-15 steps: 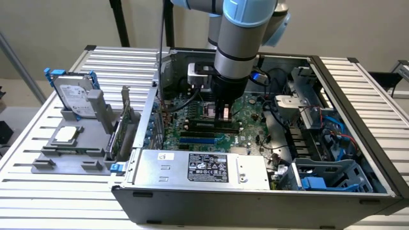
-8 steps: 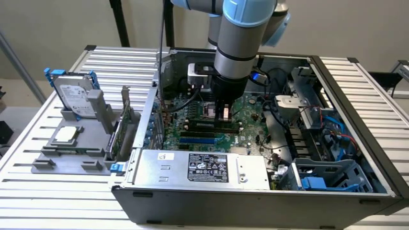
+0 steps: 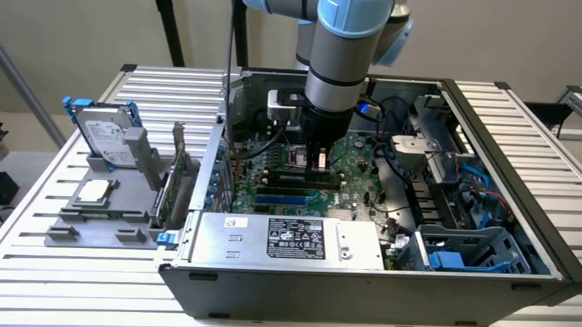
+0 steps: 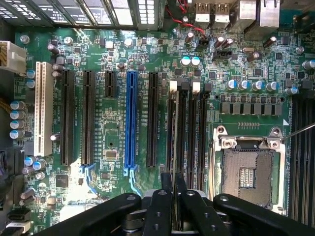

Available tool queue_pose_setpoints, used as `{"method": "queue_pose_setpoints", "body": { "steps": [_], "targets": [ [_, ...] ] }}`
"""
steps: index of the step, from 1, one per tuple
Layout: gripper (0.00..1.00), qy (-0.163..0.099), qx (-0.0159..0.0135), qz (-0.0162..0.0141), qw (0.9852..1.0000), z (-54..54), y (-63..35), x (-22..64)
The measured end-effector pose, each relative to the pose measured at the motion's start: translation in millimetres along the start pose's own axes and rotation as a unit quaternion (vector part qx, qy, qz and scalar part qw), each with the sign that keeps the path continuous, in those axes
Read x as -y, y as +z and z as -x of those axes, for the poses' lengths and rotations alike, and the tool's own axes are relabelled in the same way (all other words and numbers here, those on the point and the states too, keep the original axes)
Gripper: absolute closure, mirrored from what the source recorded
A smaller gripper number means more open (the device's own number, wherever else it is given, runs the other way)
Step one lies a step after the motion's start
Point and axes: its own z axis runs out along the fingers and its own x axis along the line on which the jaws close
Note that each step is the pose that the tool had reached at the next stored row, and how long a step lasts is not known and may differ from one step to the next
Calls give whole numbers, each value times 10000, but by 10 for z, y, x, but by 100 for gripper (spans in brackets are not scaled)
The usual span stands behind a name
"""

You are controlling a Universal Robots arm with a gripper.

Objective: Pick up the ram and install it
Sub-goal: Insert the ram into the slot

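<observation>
Green ram (image 4: 173, 184) clamped edge-on in the claw (image 4: 172, 196), hanging right above, lining up lengthwise with the dark slots (image 4: 178, 132).

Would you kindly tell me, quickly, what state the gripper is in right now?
Gripper: closed on the ram, held edge-on just above the memory slots of the motherboard.

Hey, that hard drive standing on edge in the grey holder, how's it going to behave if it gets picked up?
The hard drive looks like a rigid metal-cased block, so probably stiff and heavy for its size. It stands on edge in the grey holder, so a sideways push might tip it.
</observation>
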Motion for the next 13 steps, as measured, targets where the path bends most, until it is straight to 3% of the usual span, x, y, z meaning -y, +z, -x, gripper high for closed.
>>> {"method": "queue_pose_setpoints", "body": {
  "steps": [9,13],
  "targets": [
    [86,-30,-53,1,10000,-1,-1,1],
    [86,-32,-54,2,10000,0,0,1]
  ]
}}
